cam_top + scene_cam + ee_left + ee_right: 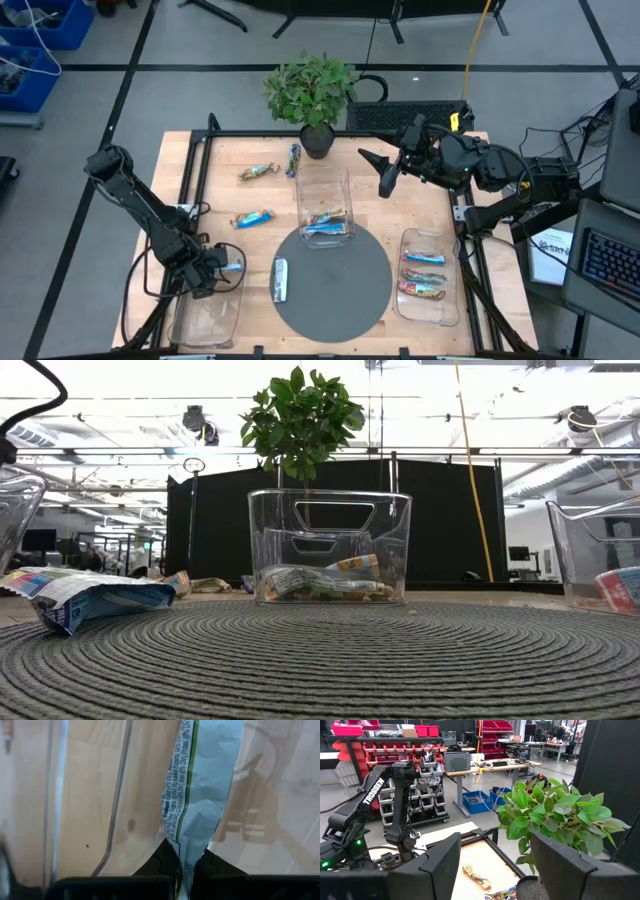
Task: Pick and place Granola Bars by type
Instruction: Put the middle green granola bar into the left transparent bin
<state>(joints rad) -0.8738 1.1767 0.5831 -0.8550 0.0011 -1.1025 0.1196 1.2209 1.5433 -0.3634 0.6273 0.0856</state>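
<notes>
Over the clear tray (205, 322) at the table's near-left corner, the left gripper (228, 264) pinches a silver-white granola bar (202, 795) by its end. The right gripper (383, 172) hangs part open and empty by the potted plant (312, 95). Other bars lie in the middle tray (325, 205), in the right tray (427, 275), on the round grey mat (335, 285), and loose on the wood.
</notes>
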